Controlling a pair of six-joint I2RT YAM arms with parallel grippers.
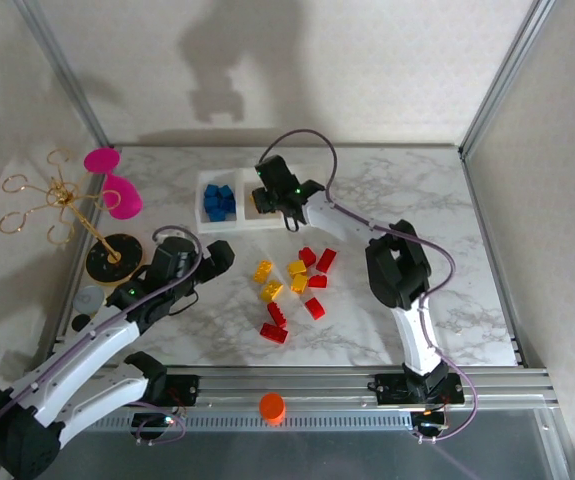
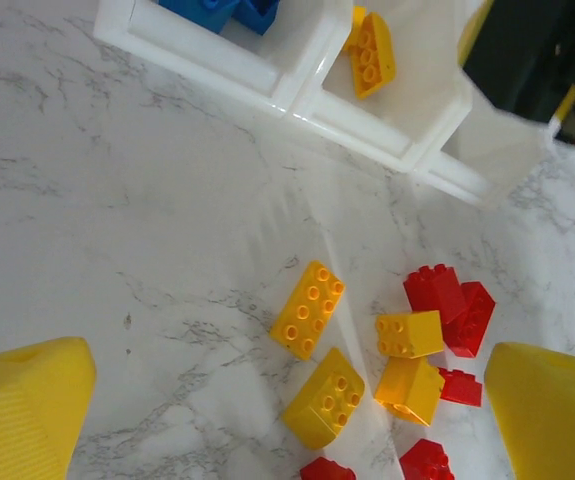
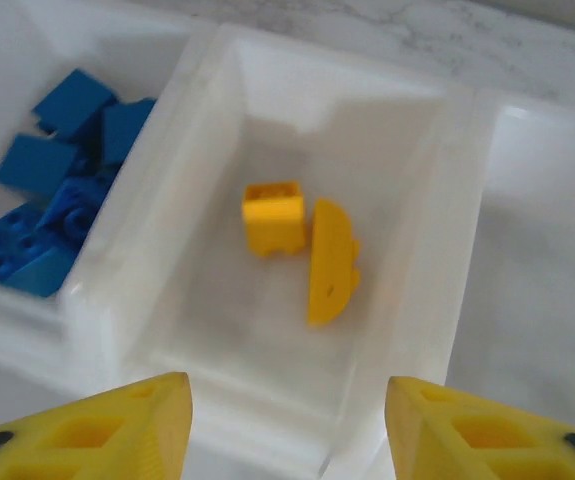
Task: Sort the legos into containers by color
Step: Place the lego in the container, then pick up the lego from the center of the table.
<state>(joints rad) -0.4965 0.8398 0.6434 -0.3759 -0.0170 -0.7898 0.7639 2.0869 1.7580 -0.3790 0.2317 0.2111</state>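
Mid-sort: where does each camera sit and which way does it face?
Top external: above and behind the bases, looking down on the table; both arms show.
Left wrist: angled down at loose yellow and red legos; left fingers at bottom corners.
Right wrist: down into the middle container; right fingers along the bottom.
Shared: all see the blue legos.

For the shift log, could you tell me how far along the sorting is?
Done: blue bricks in the left bin, two yellow pieces in the middle bin. In hand: nothing; right gripper open above that bin, left gripper open over the table. Left: four yellow bricks and all red bricks lying there.
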